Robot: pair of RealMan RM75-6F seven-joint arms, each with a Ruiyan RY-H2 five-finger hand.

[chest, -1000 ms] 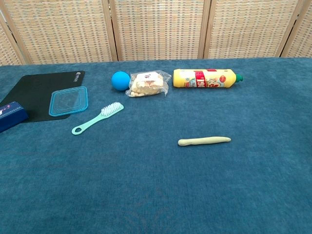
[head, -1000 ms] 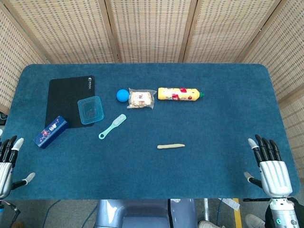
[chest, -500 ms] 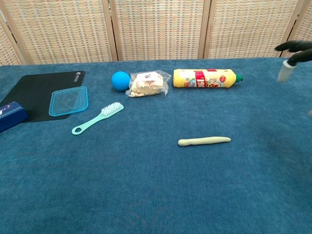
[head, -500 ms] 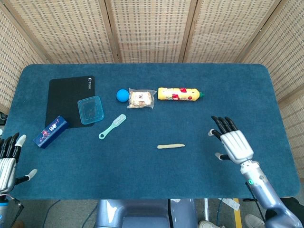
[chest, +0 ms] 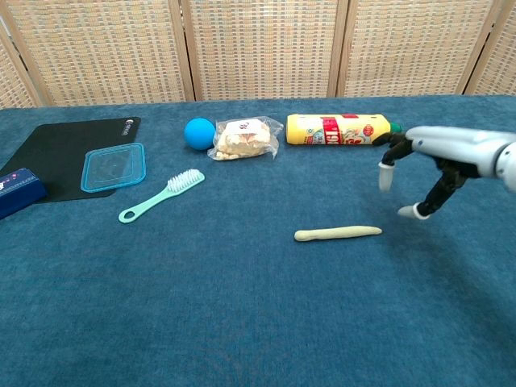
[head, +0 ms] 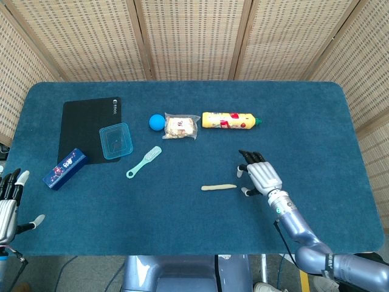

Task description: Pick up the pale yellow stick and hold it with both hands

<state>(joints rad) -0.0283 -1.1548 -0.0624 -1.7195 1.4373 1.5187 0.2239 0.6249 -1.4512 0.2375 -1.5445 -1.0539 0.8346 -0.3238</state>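
Reach step: my right hand (head: 262,176) hovered empty, fingers spread, just right of the pale yellow stick (head: 219,187) lying on the table (head: 304,115). Left hand (head: 8,204) idle, spread, at the table edge. Next: lower, pinch stick's right end.

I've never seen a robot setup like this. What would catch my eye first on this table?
Probably the silver mechanical right hand, fingers spread, hovering over the blue cloth-covered table just right of a slim pale yellow stick lying alone near the middle. Behind it, a yellow plastic bottle with a red label lies on its side beside a clear bag of snacks and a small blue ball. The left hand waits at the table's near left edge.
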